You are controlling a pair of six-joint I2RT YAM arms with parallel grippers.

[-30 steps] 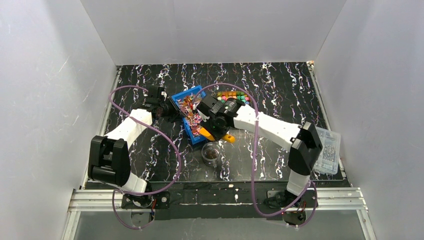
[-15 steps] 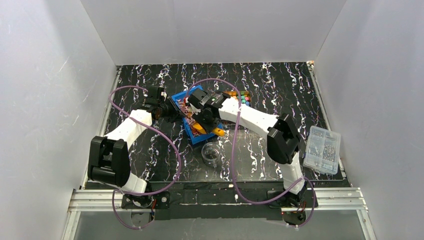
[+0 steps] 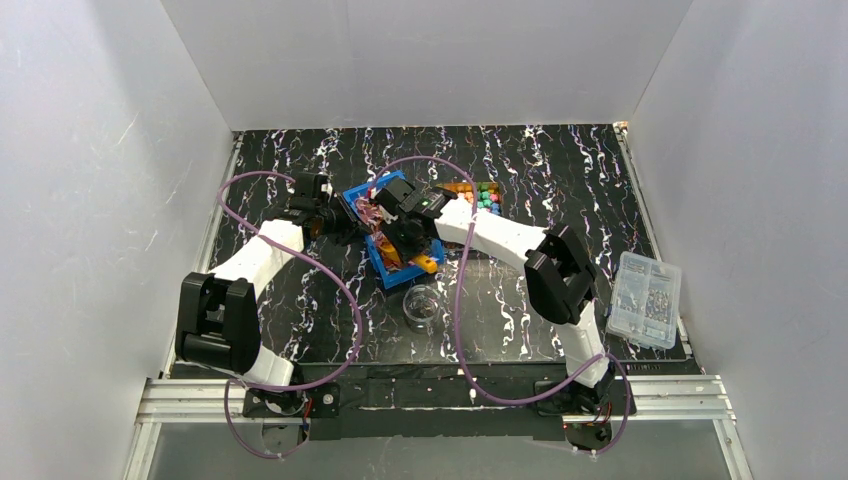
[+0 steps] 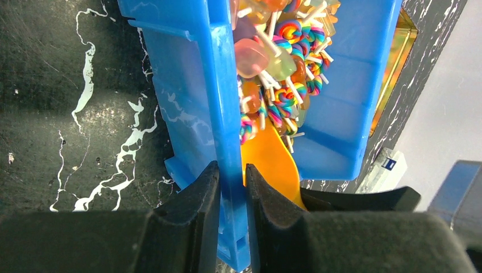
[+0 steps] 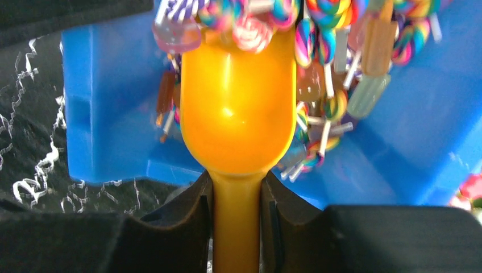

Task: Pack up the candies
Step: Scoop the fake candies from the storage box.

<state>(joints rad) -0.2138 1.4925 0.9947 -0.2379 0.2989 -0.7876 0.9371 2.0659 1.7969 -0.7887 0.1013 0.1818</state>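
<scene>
Left tool pinches the wall of the blue bin, right tool pinches the handle of the orange scoop, its bowl just ahead, nosed under the candies heaped there; risk: tangled sticks snag, spilling candies over the wall on lift.

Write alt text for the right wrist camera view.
The right gripper is shut on the handle of an orange scoop, whose bowl noses into a pile of rainbow-swirl lollipop candies inside a blue bin. A strip of black marbled table shows at the left.
</scene>
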